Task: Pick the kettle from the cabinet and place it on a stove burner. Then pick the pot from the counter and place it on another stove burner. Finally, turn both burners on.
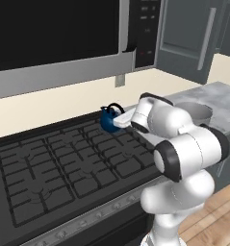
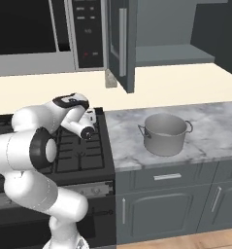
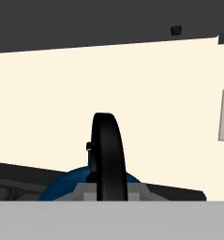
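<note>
From the left, the little blue kettle (image 1: 108,119) sits on the back right stove burner (image 1: 117,137), with the claw (image 1: 117,118) at its black handle. It looks hard, shiny and slippery, so the handle is the best hold.

From the right, the big grey pot (image 2: 164,134) waits on the marble surface (image 2: 219,131).

In the hand view, the claw (image 3: 111,191) is pinched narrow around the handle (image 3: 107,150).

Microwave (image 1: 58,43), silver-framed with a broad dark door, mounted above the cooktop; its black control panel (image 2: 86,31) occupies the right end. Cream backsplash wall (image 1: 63,103) running behind the worktop level. Small grey wall outlet plate (image 2: 110,79) on that wall, just below the microwave's right corner, seen also at the right edge of the hand view. Wooden floor (image 1: 222,211), light brown planks, at lower right.
</note>
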